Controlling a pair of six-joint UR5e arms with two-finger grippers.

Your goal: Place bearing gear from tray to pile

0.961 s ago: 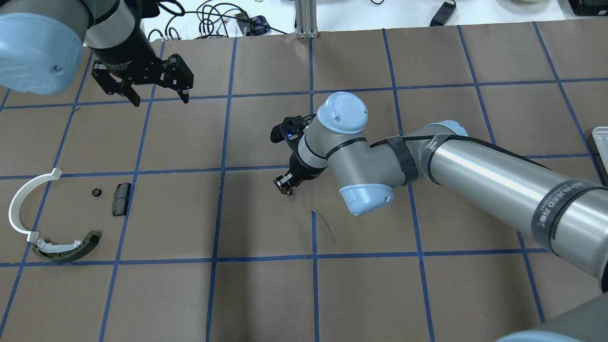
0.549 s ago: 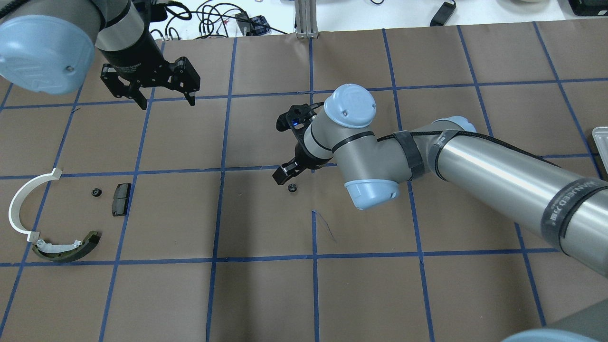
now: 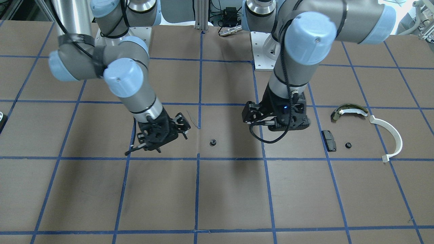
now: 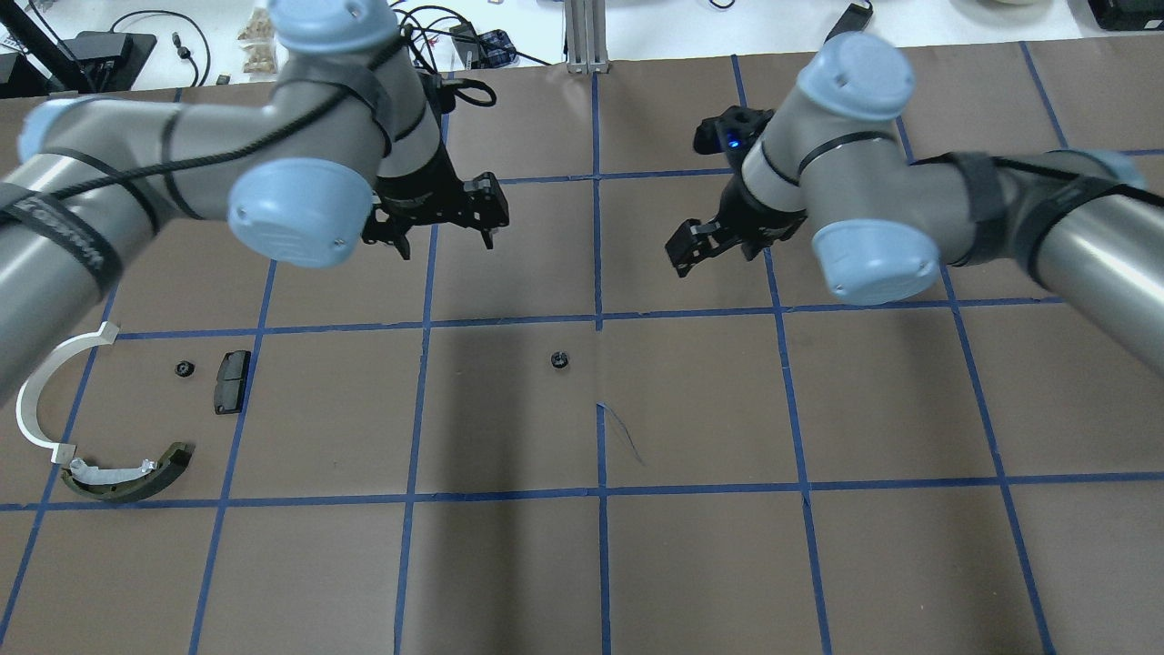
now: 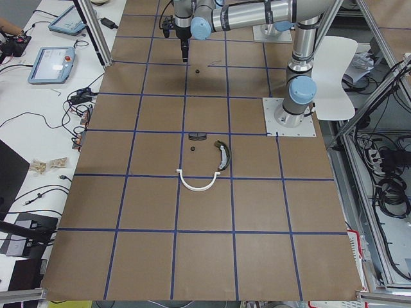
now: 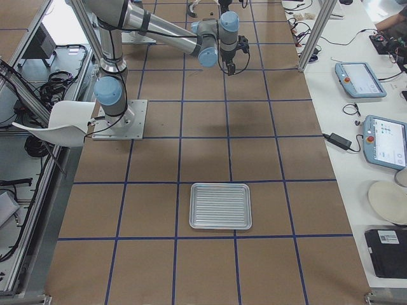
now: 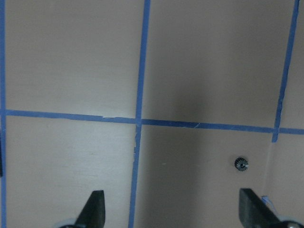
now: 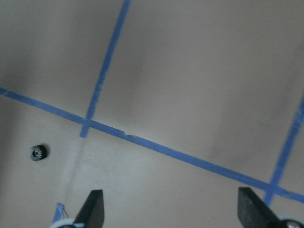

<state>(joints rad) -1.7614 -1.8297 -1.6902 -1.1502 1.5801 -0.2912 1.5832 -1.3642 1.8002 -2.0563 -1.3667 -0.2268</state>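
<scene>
The bearing gear (image 4: 558, 360), a tiny black toothed ring, lies alone on the brown paper at mid-table beside a blue tape line; it also shows as the gear (image 3: 213, 142), (image 7: 241, 164), (image 8: 37, 152). The pile sits at the far left: a white arc (image 4: 36, 391), an olive shoe (image 4: 127, 478), a black pad (image 4: 232, 380) and another small gear (image 4: 185, 368). My left gripper (image 4: 446, 238) hangs open above the table, back-left of the gear. My right gripper (image 4: 687, 255) is open and empty, back-right of it. The tray (image 6: 220, 206) is bare.
Blue tape lines grid the brown table cover. Cables and small devices lie along the far edge (image 4: 436, 36), with a metal post (image 4: 587, 36) at its middle. Tablets and a power brick rest on the side bench (image 6: 375, 127).
My right gripper released the gear onto the table, rose and pulled back to the right. My left arm swung in from the far left toward the middle, gripper still open.
</scene>
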